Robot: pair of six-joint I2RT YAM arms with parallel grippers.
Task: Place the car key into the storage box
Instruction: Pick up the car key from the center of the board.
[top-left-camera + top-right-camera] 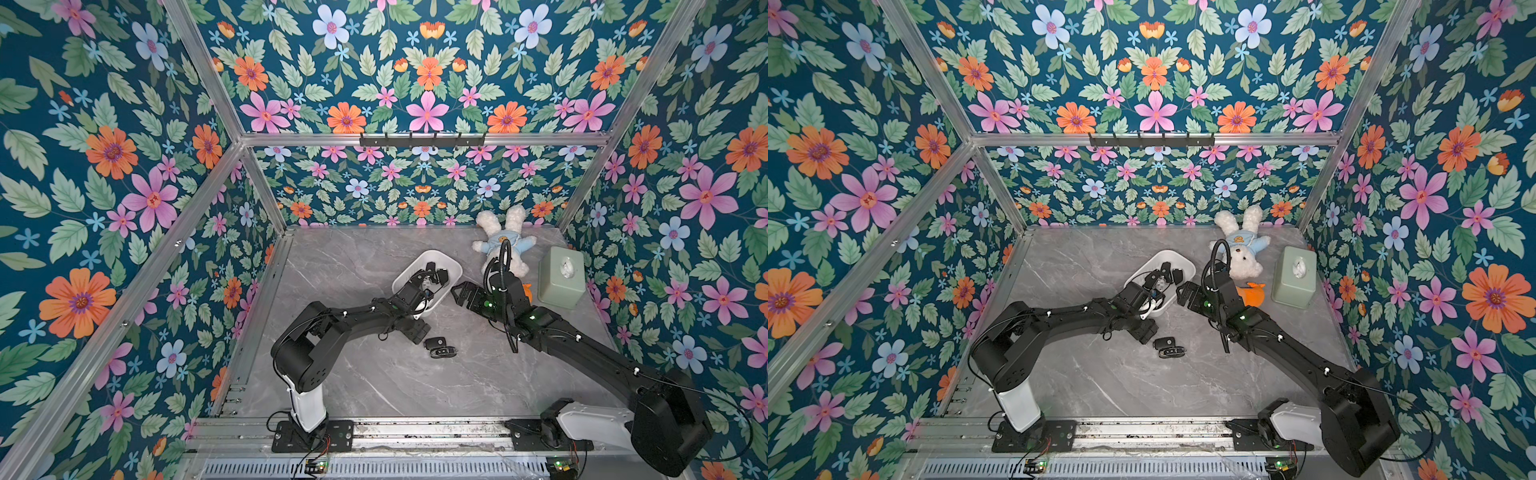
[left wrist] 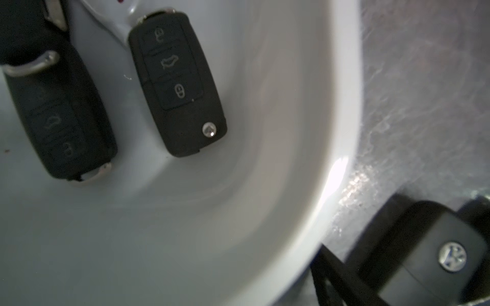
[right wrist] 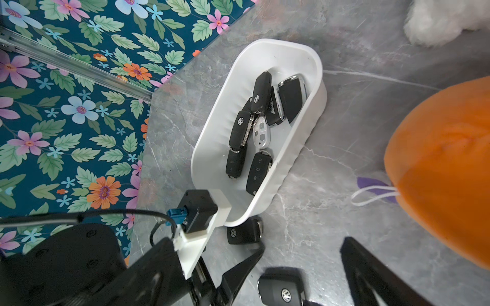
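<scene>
Car key (image 3: 285,291) — black, silver-badged — on table (image 1: 374,374); right tool (image 3: 304,245) spread, left tool (image 1: 419,309) unclear.

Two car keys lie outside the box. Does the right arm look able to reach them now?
Likely yes: the right claw is open, and the car keys lie uncovered on the table beside the left arm.

storage box (image 1: 453,266) partly under left arm (image 1: 353,316), orange plush (image 1: 528,291) mostly behind right arm (image 1: 582,345), blurred car key (image 3: 281,288) cut off

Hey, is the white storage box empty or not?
Not empty. The storage box holds several black car keys; more keys lie outside on the table.
</scene>
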